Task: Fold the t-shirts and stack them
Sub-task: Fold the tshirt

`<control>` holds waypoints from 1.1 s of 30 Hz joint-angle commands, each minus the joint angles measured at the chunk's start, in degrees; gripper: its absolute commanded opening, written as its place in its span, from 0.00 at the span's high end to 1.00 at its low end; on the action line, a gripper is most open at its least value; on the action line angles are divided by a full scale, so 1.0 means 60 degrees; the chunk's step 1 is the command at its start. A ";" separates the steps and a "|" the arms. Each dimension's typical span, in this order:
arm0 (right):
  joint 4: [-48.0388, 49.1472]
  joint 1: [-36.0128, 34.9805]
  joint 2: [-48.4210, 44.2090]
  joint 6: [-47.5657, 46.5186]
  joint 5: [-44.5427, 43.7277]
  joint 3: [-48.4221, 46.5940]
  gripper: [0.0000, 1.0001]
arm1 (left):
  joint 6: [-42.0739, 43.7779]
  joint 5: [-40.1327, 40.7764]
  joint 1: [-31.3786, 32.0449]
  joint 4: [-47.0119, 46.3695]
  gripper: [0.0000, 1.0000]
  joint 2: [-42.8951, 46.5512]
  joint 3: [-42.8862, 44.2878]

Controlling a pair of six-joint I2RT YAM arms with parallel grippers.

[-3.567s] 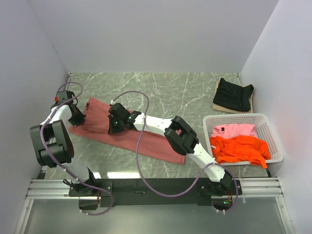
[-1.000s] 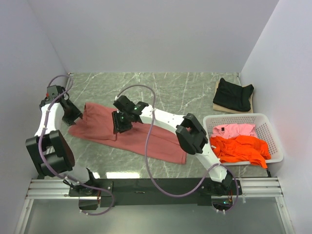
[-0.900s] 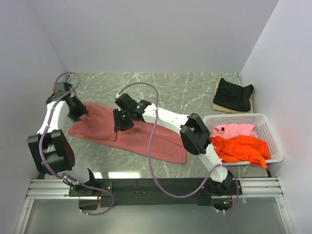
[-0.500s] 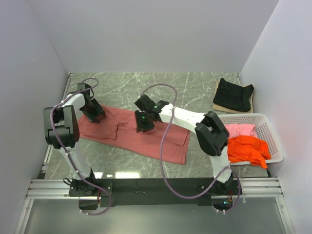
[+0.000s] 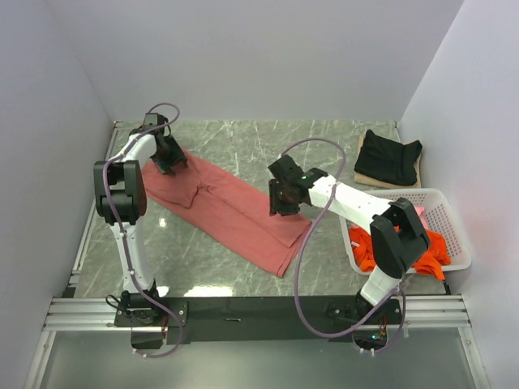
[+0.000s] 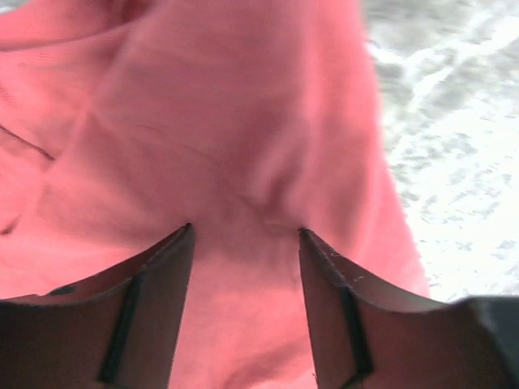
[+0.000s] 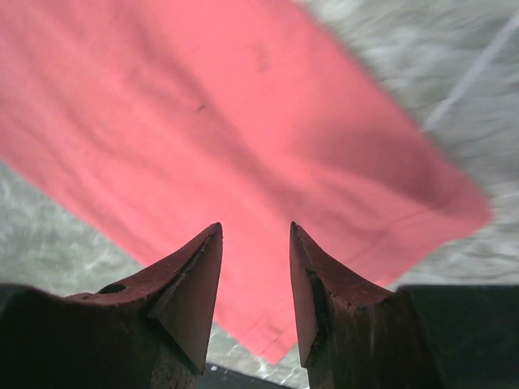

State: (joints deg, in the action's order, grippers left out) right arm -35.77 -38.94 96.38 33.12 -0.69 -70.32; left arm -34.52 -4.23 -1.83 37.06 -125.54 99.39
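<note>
We see the dusty brick-red t-shirt [image 5: 227, 207] lying flat on the grey marble table [image 5: 324, 154]. It makes a long band that goes slantwise from the far left to the near middle. The left gripper [image 5: 172, 160] is at the far left end of this shirt. In the left wrist view its two fingers [image 6: 162, 308] stand apart, with the tips down at the cloth, and the red cloth makes small wrinkles that run together between the tips. We see no fold caught between the fingers.

The right gripper [image 5: 280, 204] is over the same shirt, near its right end. In the right wrist view its fingers [image 7: 190, 292] are spread and nothing is between them. Below them we see the red cloth, its straight edge and some marble.

The black t-shirt [image 5: 389, 156] lies folded on a tan board [image 5: 363, 174] in the far right corner. The bright orange t-shirt [image 5: 434, 247] is in the white lattice basket [image 5: 442, 198] at the right, partly hidden by the right arm.
</note>
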 commanded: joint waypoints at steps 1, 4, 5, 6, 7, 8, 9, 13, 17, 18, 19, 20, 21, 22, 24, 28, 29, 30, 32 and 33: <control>0.0233 0.0468 -0.0302 -0.0334 -0.0266 0.0163 0.53 | 0.0042 0.0558 0.0245 -0.0199 0.38 0.0545 0.0471; 0.0307 0.0659 0.0108 -0.0597 -0.0339 0.0105 0.53 | -0.0207 0.0661 0.0245 -0.0215 0.33 0.1131 0.0237; 0.0307 0.0689 0.0326 -0.0657 -0.0397 0.0090 0.53 | -0.0266 0.0675 0.0246 -0.0055 0.32 0.1220 0.0193; 0.0351 0.0689 0.0416 -0.0686 -0.0398 0.0133 0.53 | -0.0310 0.0676 0.0246 0.0193 0.32 0.1278 0.0149; 0.0409 0.0689 0.0489 -0.0730 -0.0383 0.0192 0.53 | -0.0340 0.0676 0.0231 0.0225 0.32 0.1322 -0.0156; 0.0526 0.0689 0.0606 -0.0731 -0.0311 0.0265 0.53 | -0.0398 0.0647 0.0231 0.0167 0.32 0.1453 -0.0406; 0.0599 0.0689 0.0636 -0.0716 -0.0281 0.0440 0.53 | -0.0428 0.0617 0.0231 0.0079 0.31 0.1527 -0.0684; 0.0863 0.0660 0.0768 -0.0526 -0.0018 0.0997 0.54 | -0.0545 0.0325 0.0231 -0.0316 0.31 0.1382 -0.1885; 0.1068 0.0500 0.0797 -0.0336 0.0451 0.1728 0.54 | -0.0516 0.0265 0.0231 -0.0551 0.31 0.0900 -0.2152; 0.1127 0.0469 0.0797 -0.0234 0.0524 0.1861 0.54 | -0.0501 0.0294 0.0245 -0.0624 0.31 0.0826 -0.2123; 0.1156 0.0426 0.0783 -0.0175 0.0655 0.1978 0.54 | -0.0487 0.0280 0.0246 -0.0668 0.31 0.0723 -0.2079; 0.1200 0.0324 0.0797 -0.0116 0.0729 0.2212 0.54 | -0.0443 0.0280 0.0231 -0.0712 0.31 0.0505 -0.2006; 0.1201 0.0163 0.0797 0.0001 0.0788 0.2315 0.54 | -0.0413 0.0309 0.0231 -0.0742 0.31 0.0401 -0.1860; 0.1215 0.0031 0.0797 0.0060 0.0861 0.2418 0.54 | -0.0384 0.0324 0.0245 -0.0742 0.31 0.0284 -0.1757; 0.1230 -0.0377 0.0812 0.0293 0.0935 0.2624 0.55 | -0.0296 0.0382 0.0245 -0.0844 0.31 -0.0009 -0.1523; 0.1171 -0.1125 0.0783 0.0792 0.1110 0.2829 0.55 | -0.0120 0.0514 0.0597 -0.0932 0.31 -0.0463 -0.0923; 0.1128 -0.1287 0.0754 0.0894 0.1154 0.2844 0.55 | -0.0048 0.0529 0.0626 -0.0903 0.31 -0.0682 -0.0762; 0.1113 -0.1419 0.0724 0.1084 0.1169 0.2829 0.55 | -0.0032 0.0500 0.0699 -0.0874 0.31 -0.0800 -0.0427; 0.1055 -0.1800 0.0666 0.1261 0.1243 0.2800 0.55 | 0.0012 0.0427 0.0772 -0.0874 0.31 -0.1107 -0.0103; 0.1040 -0.1888 0.0651 0.1392 0.1286 0.2785 0.55 | 0.0026 0.0398 0.0860 -0.0903 0.31 -0.1210 0.0175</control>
State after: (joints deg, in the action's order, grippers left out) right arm -25.08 -47.53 98.17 37.54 3.77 -56.88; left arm -35.62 -1.58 1.74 33.10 -126.72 99.07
